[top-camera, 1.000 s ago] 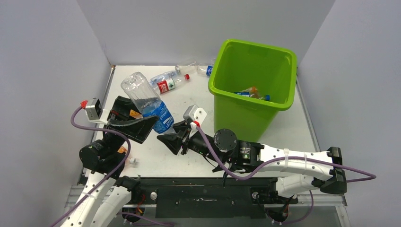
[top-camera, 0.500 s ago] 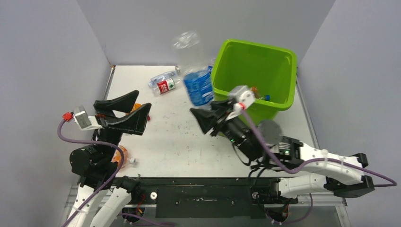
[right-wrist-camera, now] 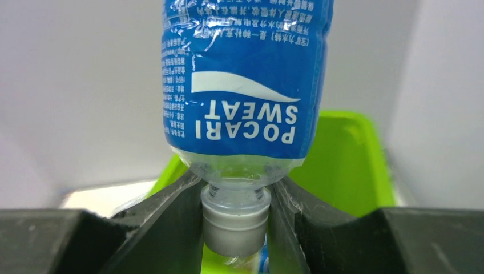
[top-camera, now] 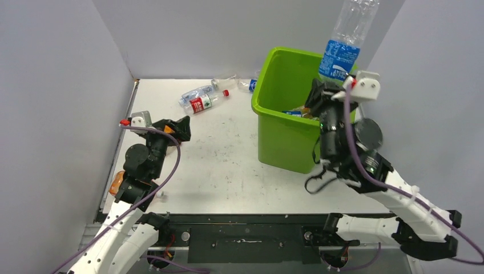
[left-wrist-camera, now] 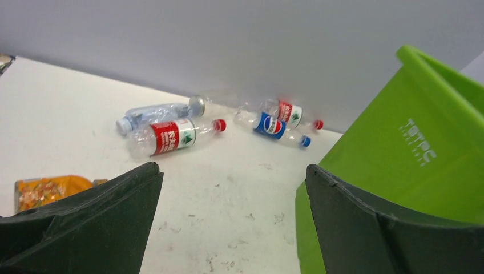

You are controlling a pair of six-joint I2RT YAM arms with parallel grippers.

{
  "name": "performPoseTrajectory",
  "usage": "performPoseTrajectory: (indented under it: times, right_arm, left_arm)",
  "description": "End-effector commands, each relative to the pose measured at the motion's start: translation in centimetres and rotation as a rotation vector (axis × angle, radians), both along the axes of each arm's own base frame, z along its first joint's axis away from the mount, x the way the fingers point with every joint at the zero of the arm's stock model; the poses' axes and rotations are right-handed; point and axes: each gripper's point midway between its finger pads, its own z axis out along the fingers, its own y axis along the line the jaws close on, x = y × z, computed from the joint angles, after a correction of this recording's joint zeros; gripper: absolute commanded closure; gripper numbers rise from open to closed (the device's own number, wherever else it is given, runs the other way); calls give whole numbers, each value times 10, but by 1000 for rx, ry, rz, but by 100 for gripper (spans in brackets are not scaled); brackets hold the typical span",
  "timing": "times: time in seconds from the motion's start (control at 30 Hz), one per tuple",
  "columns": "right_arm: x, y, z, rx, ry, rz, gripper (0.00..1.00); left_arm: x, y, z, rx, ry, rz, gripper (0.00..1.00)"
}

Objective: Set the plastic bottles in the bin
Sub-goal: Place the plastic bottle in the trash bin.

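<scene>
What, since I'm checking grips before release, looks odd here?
The Pocari Sweat bottle is pinched by its cap alone in the right gripper, standing upside down and leaning over the bin: a narrow hold for a tall bottle.

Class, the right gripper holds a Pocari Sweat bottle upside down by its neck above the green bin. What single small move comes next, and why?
Probably open the right gripper and release the Pocari Sweat bottle. Its cap points down, and the wrist view shows the lime-green bin open beneath it, so it should drop in.
</scene>
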Motion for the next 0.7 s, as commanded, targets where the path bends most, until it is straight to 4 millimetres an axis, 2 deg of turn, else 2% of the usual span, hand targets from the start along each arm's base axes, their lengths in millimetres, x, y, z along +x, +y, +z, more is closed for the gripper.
performPoseTrajectory:
  times: [0.0,0.1,0.2,0.3,0.4,0.67]
  right_arm:
    - [68,-16,-21,-16,75,-82,95]
    - [106,-42,-36,65,97,-91,95]
    - [128,-67,-53,132,107,-119,95]
    - [149,-78,-81,168,147,-134,95]
    - [158,-80,-95,207,147,-124,95]
    - [165,-77,-108,198,172,-116,95]
  left_arm:
    - [0,10,1,13,-13,47,4]
    - [-1,11,-2,17,-8,53,4]
    - [-2,11,-5,19,-11,51,4]
    - [-2,9,-6,10,-9,41,4]
    - [-2,5,-5,2,-8,18,4]
    - [-4,0,-5,-5,-9,-3,4]
